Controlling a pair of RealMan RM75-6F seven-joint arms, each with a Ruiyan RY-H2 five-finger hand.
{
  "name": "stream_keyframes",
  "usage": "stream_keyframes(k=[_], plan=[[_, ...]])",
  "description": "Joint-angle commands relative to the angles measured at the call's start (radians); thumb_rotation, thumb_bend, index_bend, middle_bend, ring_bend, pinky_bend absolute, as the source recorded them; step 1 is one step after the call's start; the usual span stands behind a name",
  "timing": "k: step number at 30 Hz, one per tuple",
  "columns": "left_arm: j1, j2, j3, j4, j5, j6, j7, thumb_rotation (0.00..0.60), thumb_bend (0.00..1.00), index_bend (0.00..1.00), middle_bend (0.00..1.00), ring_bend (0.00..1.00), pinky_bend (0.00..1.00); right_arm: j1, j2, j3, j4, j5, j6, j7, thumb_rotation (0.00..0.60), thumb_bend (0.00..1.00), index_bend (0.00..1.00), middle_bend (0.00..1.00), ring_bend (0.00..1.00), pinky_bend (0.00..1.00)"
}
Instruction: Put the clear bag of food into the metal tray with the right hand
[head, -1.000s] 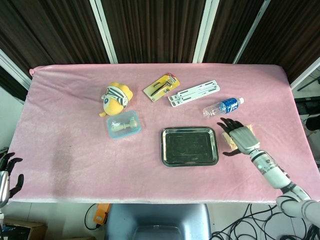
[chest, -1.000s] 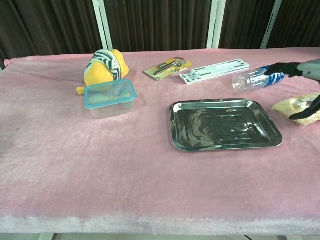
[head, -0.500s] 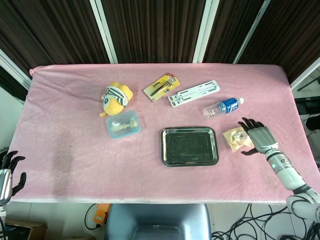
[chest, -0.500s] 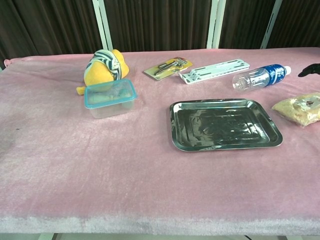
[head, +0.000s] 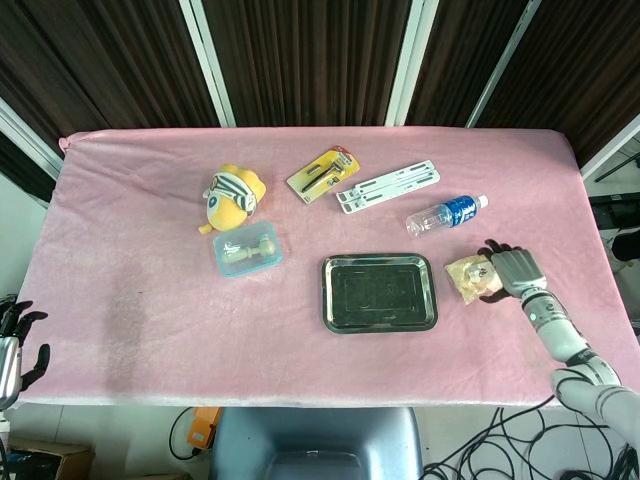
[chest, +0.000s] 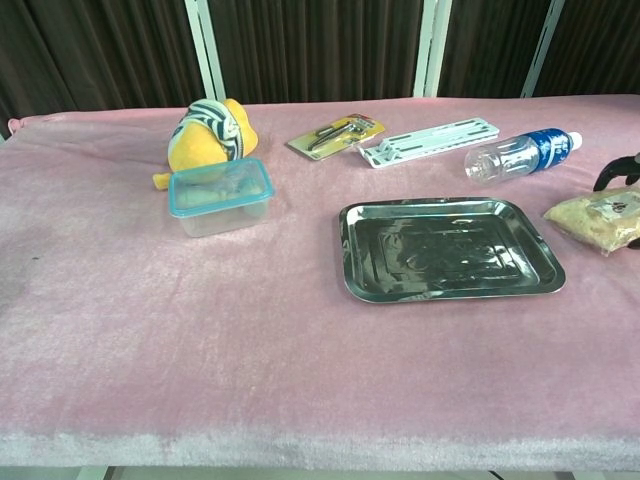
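The clear bag of food (head: 468, 277) (chest: 600, 216) lies flat on the pink cloth just right of the empty metal tray (head: 379, 293) (chest: 450, 248). My right hand (head: 508, 269) is at the bag's right end, its fingers (chest: 618, 171) arched over that edge. The bag still rests on the table, and whether the fingers touch it is unclear. My left hand (head: 14, 345) hangs off the table's near left corner with fingers apart, holding nothing.
A water bottle (head: 446, 213) lies behind the bag. Further back are a white rack (head: 388, 188) and a yellow tool pack (head: 324, 173). A plush toy (head: 234, 194) and a lidded plastic box (head: 246, 249) are at the left.
My right hand drew back to the right off the bag, then came in again to its right end with fingers curling. The bag and tray have stayed put.
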Motion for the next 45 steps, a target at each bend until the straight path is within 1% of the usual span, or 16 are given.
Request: stream_keyframes(k=[1, 4, 7, 10, 15, 19, 21, 23, 25, 27, 28, 30, 31, 33, 37, 45], plan=[[0.000, 0.000, 0.000, 0.000, -0.001, -0.001, 0.001, 0.600, 0.44, 0.32, 0.19, 0.12, 0.33, 0.008, -0.032, 0.004, 0.037, -0.021, 0.014, 0.032, 0.600, 0.58, 0.53, 0.36, 0.40, 0.53], [0.001, 0.001, 0.000, -0.001, -0.004, -0.001, 0.000, 0.600, 0.44, 0.32, 0.19, 0.12, 0.33, 0.005, -0.061, -0.005, 0.083, -0.056, 0.052, 0.060, 0.600, 0.84, 0.70, 0.49, 0.52, 0.64], [0.004, 0.003, 0.000, -0.003, -0.004, 0.004, -0.005, 0.600, 0.44, 0.32, 0.19, 0.12, 0.33, -0.005, -0.081, -0.009, 0.116, -0.076, 0.090, 0.075, 0.600, 0.98, 0.82, 0.58, 0.60, 0.71], [0.007, 0.004, -0.001, -0.004, -0.006, 0.009, -0.006, 0.600, 0.44, 0.32, 0.19, 0.12, 0.33, -0.021, -0.081, 0.006, 0.102, -0.081, 0.162, 0.084, 0.600, 1.00, 0.86, 0.62, 0.64, 0.75], [0.006, 0.003, -0.003, -0.005, -0.012, 0.004, -0.002, 0.600, 0.44, 0.32, 0.19, 0.12, 0.33, -0.045, -0.055, 0.029, -0.025, -0.132, 0.349, 0.107, 0.600, 1.00, 0.86, 0.63, 0.66, 0.77], [0.002, 0.001, -0.002, -0.006, -0.011, -0.001, 0.006, 0.600, 0.44, 0.32, 0.19, 0.12, 0.34, -0.036, -0.027, 0.019, -0.143, -0.193, 0.412, 0.157, 0.600, 1.00, 0.86, 0.63, 0.65, 0.77], [0.001, 0.001, 0.000, -0.006, -0.009, -0.004, 0.010, 0.600, 0.44, 0.32, 0.19, 0.12, 0.34, -0.026, -0.025, 0.008, -0.174, -0.221, 0.419, 0.183, 0.600, 1.00, 0.82, 0.63, 0.61, 0.74], [-0.001, 0.001, 0.002, -0.007, -0.005, -0.005, 0.012, 0.600, 0.44, 0.32, 0.19, 0.12, 0.33, -0.012, -0.024, -0.006, -0.191, -0.235, 0.395, 0.201, 0.600, 0.95, 0.71, 0.55, 0.50, 0.66], [0.000, 0.001, 0.003, -0.007, -0.002, -0.004, 0.012, 0.600, 0.44, 0.32, 0.19, 0.12, 0.34, -0.002, -0.030, -0.013, -0.191, -0.240, 0.374, 0.207, 0.600, 0.75, 0.53, 0.38, 0.30, 0.48], [0.000, 0.001, 0.004, -0.006, 0.000, -0.002, 0.011, 0.600, 0.44, 0.32, 0.19, 0.12, 0.34, 0.001, -0.037, -0.017, -0.182, -0.245, 0.373, 0.207, 0.600, 0.52, 0.32, 0.21, 0.10, 0.28], [0.001, 0.001, 0.004, -0.006, 0.000, -0.001, 0.010, 0.600, 0.44, 0.32, 0.19, 0.12, 0.34, 0.000, -0.039, -0.018, -0.177, -0.248, 0.379, 0.208, 0.600, 0.41, 0.21, 0.13, 0.04, 0.21], [0.002, 0.002, 0.004, -0.005, -0.002, -0.001, 0.009, 0.600, 0.44, 0.32, 0.19, 0.12, 0.34, -0.005, -0.038, -0.022, -0.172, -0.260, 0.403, 0.213, 0.600, 0.27, 0.06, 0.03, 0.00, 0.15], [0.002, 0.002, 0.003, -0.006, -0.004, -0.001, 0.010, 0.600, 0.44, 0.32, 0.19, 0.12, 0.34, -0.010, -0.033, -0.025, -0.174, -0.269, 0.423, 0.220, 0.600, 0.22, 0.02, 0.00, 0.00, 0.13], [0.002, 0.002, 0.003, -0.008, -0.005, -0.002, 0.010, 0.600, 0.44, 0.32, 0.19, 0.12, 0.34, -0.021, -0.020, -0.024, -0.179, -0.280, 0.464, 0.227, 0.600, 0.16, 0.00, 0.00, 0.00, 0.11], [0.000, 0.003, 0.004, -0.010, -0.004, -0.004, 0.014, 0.600, 0.44, 0.32, 0.19, 0.12, 0.34, -0.060, 0.035, -0.016, -0.218, -0.274, 0.540, 0.204, 0.600, 0.13, 0.00, 0.00, 0.00, 0.11], [0.003, 0.004, 0.008, -0.017, -0.005, -0.004, 0.025, 0.600, 0.44, 0.32, 0.19, 0.13, 0.34, -0.137, 0.174, 0.036, -0.374, -0.053, 0.455, -0.030, 0.600, 0.13, 0.00, 0.00, 0.00, 0.12]])
